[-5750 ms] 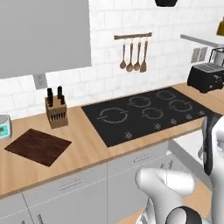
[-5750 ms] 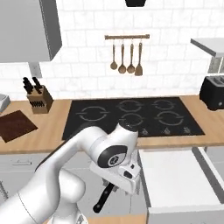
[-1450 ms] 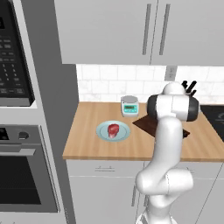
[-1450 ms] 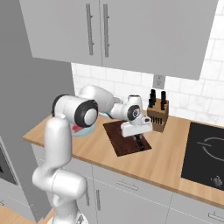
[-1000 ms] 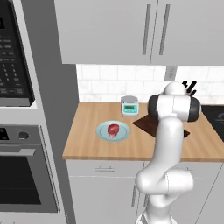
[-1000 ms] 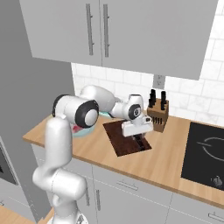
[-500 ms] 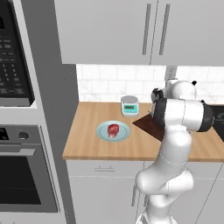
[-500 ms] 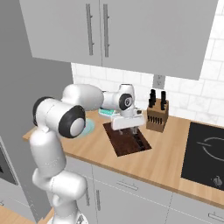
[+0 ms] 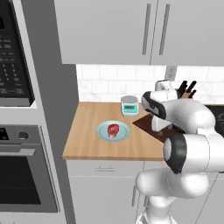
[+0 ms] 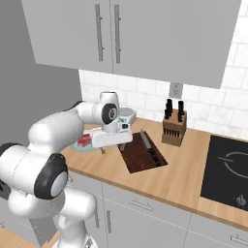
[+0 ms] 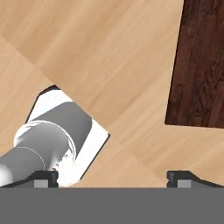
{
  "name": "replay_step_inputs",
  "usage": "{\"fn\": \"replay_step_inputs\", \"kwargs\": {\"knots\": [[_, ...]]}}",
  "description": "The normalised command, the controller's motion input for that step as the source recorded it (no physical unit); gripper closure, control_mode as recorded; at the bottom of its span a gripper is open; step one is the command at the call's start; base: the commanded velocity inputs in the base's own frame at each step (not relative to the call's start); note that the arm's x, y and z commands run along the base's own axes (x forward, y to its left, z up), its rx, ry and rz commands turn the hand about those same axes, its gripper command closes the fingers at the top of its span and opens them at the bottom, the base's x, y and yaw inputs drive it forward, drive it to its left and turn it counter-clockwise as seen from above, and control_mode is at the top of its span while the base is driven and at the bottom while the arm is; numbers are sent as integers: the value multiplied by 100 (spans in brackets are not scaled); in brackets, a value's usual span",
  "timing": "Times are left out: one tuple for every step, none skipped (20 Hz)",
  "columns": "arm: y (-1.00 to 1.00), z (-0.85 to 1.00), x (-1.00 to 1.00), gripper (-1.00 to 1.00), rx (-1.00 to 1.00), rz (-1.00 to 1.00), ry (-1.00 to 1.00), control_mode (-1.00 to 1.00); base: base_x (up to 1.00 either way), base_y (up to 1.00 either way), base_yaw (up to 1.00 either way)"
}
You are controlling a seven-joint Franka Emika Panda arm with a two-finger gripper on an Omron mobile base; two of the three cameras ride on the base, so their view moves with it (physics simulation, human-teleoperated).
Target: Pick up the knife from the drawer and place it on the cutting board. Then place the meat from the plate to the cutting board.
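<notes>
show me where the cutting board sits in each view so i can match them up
Left base view: cutting board, right of centre, mostly behind the arm.
Right base view: centre, with the knife lying on it.
Hand view: upper right corner.
Shared landmark: the kitchen scale near the board.

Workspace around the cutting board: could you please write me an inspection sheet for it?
Surface: wooden counter.
Job's things: knife lies on the cutting board; meat sits on the plate.
Clutter: kitchen scale and knife block by the wall.
Grippers: gripper open, holding nothing, above the counter between plate and board.
Cables: nothing seen.
Surroundings: cooktop, wall cabinets, oven.
</notes>
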Motion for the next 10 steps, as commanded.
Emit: {"fn": "replay_step_inputs", "kwargs": {"knots": [[100, 75, -51, -100, 6, 0, 0, -100, 0, 0, 0], [100, 76, -42, -100, 8, 0, 0, -100, 0, 0, 0], [100, 71, -32, -100, 8, 0, 0, -100, 0, 0, 0], [100, 64, -24, -100, 11, 0, 1, -100, 0, 0, 0], [100, 59, -19, -100, 12, 0, 1, -100, 0, 0, 0], [100, 51, -16, -100, 13, 0, 6, -100, 0, 0, 0], [100, 37, -2, -100, 13, -2, 10, -100, 0, 0, 0], [100, 19, 0, -100, 11, -6, 10, -100, 0, 0, 0], [100, 1, 0, -100, 9, -10, 10, -100, 0, 0, 0], [100, 0, 1, -100, 6, -15, 9, -100, 0, 0, 0]]}}
